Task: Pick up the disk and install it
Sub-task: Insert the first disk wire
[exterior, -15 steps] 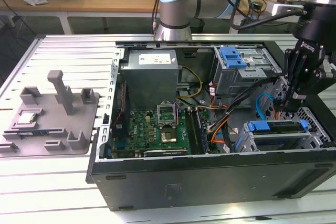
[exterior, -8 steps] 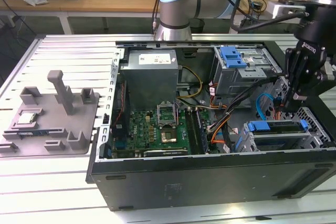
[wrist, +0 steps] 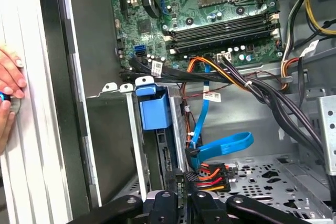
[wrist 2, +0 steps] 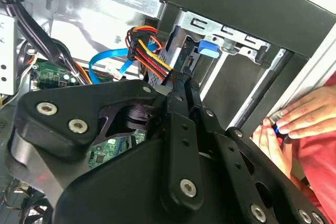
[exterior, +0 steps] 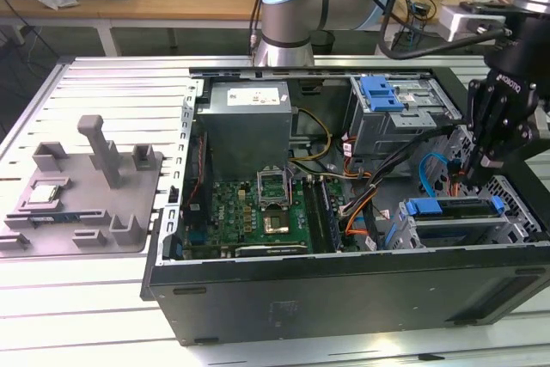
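The disk (exterior: pixel 455 209) sits inside the drive cage at the front corner of the open computer case, on the exterior view's right. Its blue carrier frame shows along the top edge. In the first wrist view the disk's blue carrier end (wrist: pixel 155 109) sticks out of the cage slot, and the second wrist view shows the same blue end (wrist 2: pixel 208 46). My gripper (exterior: pixel 478 169) hangs just above the back of the disk, fingers closed on something thin. Its tips (wrist 2: pixel 183 77) sit close to the orange, red and yellow cable plug (wrist: pixel 211 176), seen in the first wrist view beside the gripper (wrist: pixel 184 181).
A person's hands hold a small thing outside the case, also seen as a hand (wrist: pixel 8 80) in the first wrist view. A motherboard (exterior: pixel 258 204), cables and a second cage with a blue latch (exterior: pixel 382 92) fill the case. A grey fixture (exterior: pixel 82 186) lies on the exterior view's left.
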`<state>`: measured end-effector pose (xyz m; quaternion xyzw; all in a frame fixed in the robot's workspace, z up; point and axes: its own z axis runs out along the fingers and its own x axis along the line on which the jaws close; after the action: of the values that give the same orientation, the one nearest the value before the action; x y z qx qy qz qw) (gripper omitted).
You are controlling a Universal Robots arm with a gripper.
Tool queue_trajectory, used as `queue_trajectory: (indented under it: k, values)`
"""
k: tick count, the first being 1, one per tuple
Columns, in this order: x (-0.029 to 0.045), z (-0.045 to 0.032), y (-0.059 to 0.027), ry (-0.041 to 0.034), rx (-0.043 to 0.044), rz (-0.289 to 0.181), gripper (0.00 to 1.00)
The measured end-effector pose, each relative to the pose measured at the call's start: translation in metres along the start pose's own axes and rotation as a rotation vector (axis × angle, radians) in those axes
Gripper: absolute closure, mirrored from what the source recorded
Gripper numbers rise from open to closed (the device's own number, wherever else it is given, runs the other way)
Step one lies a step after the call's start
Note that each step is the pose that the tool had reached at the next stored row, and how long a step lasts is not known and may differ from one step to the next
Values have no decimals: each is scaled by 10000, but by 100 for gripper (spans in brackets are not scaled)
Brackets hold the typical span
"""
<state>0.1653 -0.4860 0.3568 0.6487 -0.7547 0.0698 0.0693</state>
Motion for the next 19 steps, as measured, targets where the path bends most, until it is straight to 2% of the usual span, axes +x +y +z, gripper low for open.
queue_trajectory:
  k: [4, 5, 8, 11, 17, 18, 19]
  values:
    - [38, 6, -1, -256, 13, -90, 84]
    - [58, 9, 1, -385, 19, -138, 84]
    - [87, 14, 9, -542, 34, -206, 84]
    - [108, 19, 20, -653, 47, -265, 84]
    - [152, 27, 33, -828, 69, -377, 84]
    - [169, 30, 35, -887, 77, -405, 84]
    - [173, 31, 35, -915, 78, -418, 84]
